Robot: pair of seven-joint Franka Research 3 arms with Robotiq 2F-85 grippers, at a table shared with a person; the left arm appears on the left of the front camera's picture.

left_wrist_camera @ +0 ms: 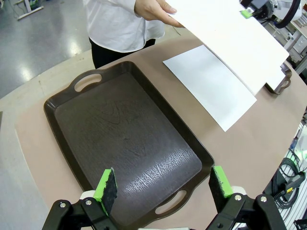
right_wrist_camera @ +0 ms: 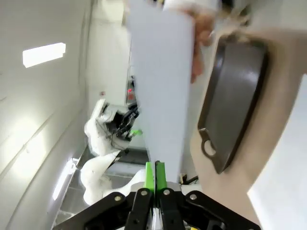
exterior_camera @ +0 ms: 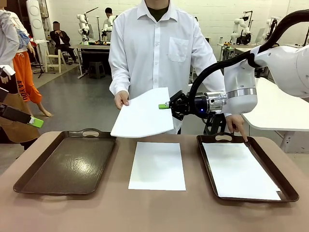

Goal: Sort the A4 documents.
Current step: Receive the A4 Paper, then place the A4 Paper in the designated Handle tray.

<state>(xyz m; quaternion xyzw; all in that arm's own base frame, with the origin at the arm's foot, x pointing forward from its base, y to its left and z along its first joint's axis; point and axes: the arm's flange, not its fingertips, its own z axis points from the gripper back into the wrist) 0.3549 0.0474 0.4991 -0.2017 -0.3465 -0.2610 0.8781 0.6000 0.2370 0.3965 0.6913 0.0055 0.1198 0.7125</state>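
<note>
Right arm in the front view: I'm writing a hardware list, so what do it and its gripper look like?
The right arm is glossy white with a silver wrist ring and a black cable along it. The right gripper is black with green pads.

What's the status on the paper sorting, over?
Right gripper shut on raised sheet; left gripper open over left tray. Person's hand also holds that sheet. Second sheet on table, third sheet in right tray.

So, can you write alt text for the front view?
The right arm's jaws are shut on a white sheet that a person's hand also holds. Another sheet lies between an empty left tray and a right tray holding paper.
</note>
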